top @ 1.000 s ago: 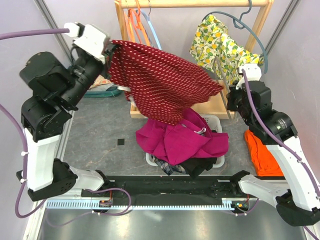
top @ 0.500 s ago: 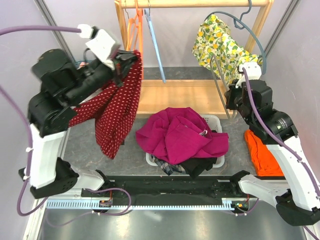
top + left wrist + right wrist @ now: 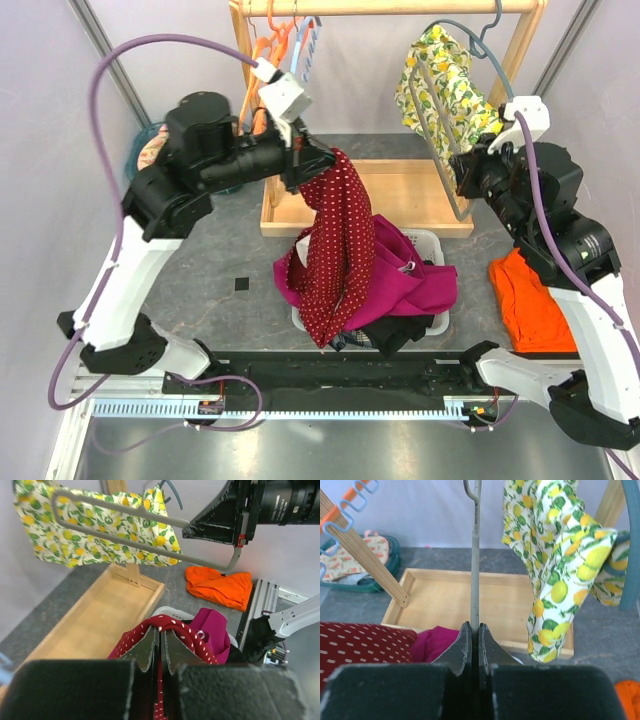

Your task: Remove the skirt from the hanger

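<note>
The skirt (image 3: 335,250) is dark red with white dots. My left gripper (image 3: 310,165) is shut on its top edge, and it hangs down over the white basket (image 3: 432,240). In the left wrist view the cloth (image 3: 195,637) folds over the closed fingertips of that gripper (image 3: 161,630). My right gripper (image 3: 462,178) is shut on the rod of a bare grey hanger (image 3: 440,150), held upright by the rack. That rod (image 3: 475,555) rises from the closed right gripper (image 3: 475,627). The skirt is apart from the hanger (image 3: 125,507).
A wooden rack (image 3: 400,195) with a tray base stands behind the basket. A lemon-print garment (image 3: 440,80) hangs on it from a blue hanger, with orange and blue hangers (image 3: 285,40) to the left. Magenta cloth (image 3: 400,280) fills the basket. Orange cloth (image 3: 525,300) lies at right.
My left gripper has swung from the far left to the right and down, carrying the skirt over the basket. The right gripper has risen slightly with the grey hanger.
</note>
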You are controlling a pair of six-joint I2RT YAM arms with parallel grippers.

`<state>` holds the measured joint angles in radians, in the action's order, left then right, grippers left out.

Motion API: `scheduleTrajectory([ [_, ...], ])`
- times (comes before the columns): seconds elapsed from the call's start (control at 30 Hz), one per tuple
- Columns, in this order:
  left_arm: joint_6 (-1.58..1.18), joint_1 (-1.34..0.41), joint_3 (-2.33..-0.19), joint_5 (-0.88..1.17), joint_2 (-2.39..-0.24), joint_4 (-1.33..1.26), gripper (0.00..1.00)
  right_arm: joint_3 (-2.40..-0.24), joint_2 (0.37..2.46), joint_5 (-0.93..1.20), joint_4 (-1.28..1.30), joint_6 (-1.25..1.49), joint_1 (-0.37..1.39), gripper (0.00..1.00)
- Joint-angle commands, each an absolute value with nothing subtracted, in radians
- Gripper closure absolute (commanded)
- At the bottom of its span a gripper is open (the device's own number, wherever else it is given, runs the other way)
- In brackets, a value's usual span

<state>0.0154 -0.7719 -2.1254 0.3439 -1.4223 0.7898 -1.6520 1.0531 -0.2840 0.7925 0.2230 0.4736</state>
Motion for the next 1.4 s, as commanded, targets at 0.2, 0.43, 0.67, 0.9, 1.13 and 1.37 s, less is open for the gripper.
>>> scheduleTrajectory([
  [0.2, 0.098, -0.992, -1.877, 0.212, -1.496, 0.635, 0.98, -1.819, 1.189, -0.204, 0.693, 0.245, 0.471, 1.00],
  [0.43, 0.238, -1.058, -1.695, 0.035, -1.566, 0.549, 0.98, -1.979, 1.321, -0.183, 0.670, 0.230, 0.472, 1.00],
  [0.67, 0.294, -1.060, -1.415, 0.008, -1.601, 0.453, 0.98, -2.187, 1.492, -0.153, 0.686, 0.213, 0.472, 1.00],
  [0.9, 0.331, -1.058, -1.284, 0.046, -1.615, 0.462, 0.35, -2.321, 1.640, -0.124, 0.680, 0.210, 0.472, 1.00],
  [1.13, 0.308, -1.057, -1.285, 0.104, -1.517, 0.492, 0.00, -2.442, 1.761, -0.098, 0.677, 0.201, 0.471, 1.00],
  [1.37, 0.278, -1.057, -1.458, 0.121, -1.439, 0.603, 0.00, -2.468, 1.810, -0.109, 0.658, 0.190, 0.460, 1.00],
])
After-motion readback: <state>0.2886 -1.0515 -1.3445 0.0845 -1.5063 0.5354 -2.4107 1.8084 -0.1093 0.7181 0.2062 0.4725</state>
